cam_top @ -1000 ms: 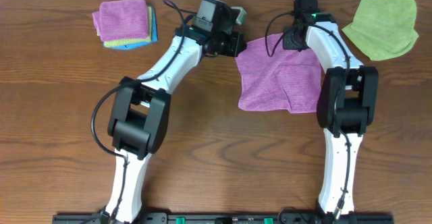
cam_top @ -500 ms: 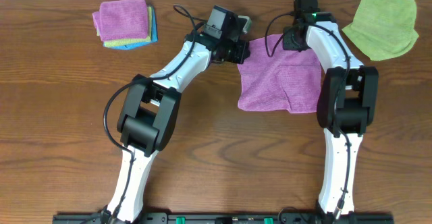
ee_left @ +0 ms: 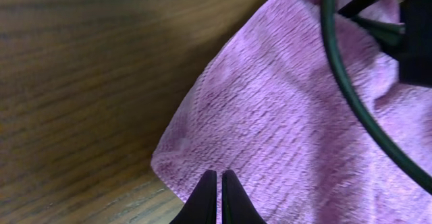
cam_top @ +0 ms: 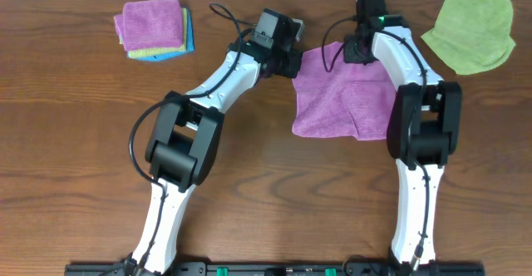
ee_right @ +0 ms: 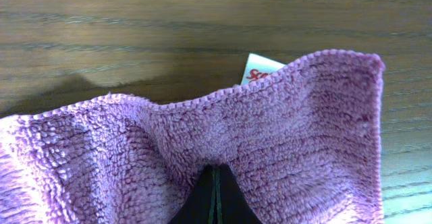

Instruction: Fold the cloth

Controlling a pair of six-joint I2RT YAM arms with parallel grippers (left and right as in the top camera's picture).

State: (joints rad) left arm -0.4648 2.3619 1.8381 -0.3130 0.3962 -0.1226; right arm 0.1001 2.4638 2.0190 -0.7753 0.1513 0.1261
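Observation:
The purple cloth (cam_top: 345, 97) lies spread on the table between my two arms. My right gripper (cam_top: 359, 53) is at its far edge. In the right wrist view that gripper (ee_right: 214, 183) is shut on the cloth (ee_right: 270, 136), which bunches up over the fingertips, and the white tag (ee_right: 260, 69) sticks out behind the raised edge. My left gripper (cam_top: 296, 60) is at the far left corner. In the left wrist view it (ee_left: 219, 183) is shut, tips over the cloth (ee_left: 283, 116) just inside its corner. No fabric shows between those fingers.
A lime-green cloth (cam_top: 470, 31) lies at the far right of the wooden table (cam_top: 249, 160). A stack of folded cloths with a purple one on top (cam_top: 154, 27) sits at the far left. The right arm's black cable (ee_left: 344, 96) crosses the left wrist view.
My left arm has lowered its shut gripper toward the cloth's far left corner. My right gripper has shifted slightly left with the far edge in it.

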